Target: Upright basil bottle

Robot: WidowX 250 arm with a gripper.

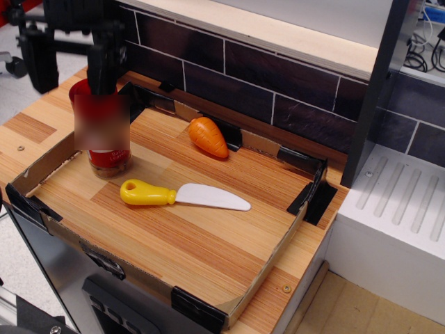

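Observation:
The basil bottle (104,136) stands upright on its base at the left end of the wooden tray (208,236), red cap on top; its middle looks blurred. My gripper (71,66) hangs above and just behind it at the upper left. Its jaws are spread apart and hold nothing. One finger (104,62) overlaps the cap in this view; the other finger (38,62) is well clear to the left.
A yellow-handled toy knife (182,195) lies just right of the bottle's base. An orange carrot (208,136) lies at the tray's back wall. The tray has low cardboard walls. A dark tiled wall stands behind and a white drainer (396,209) on the right.

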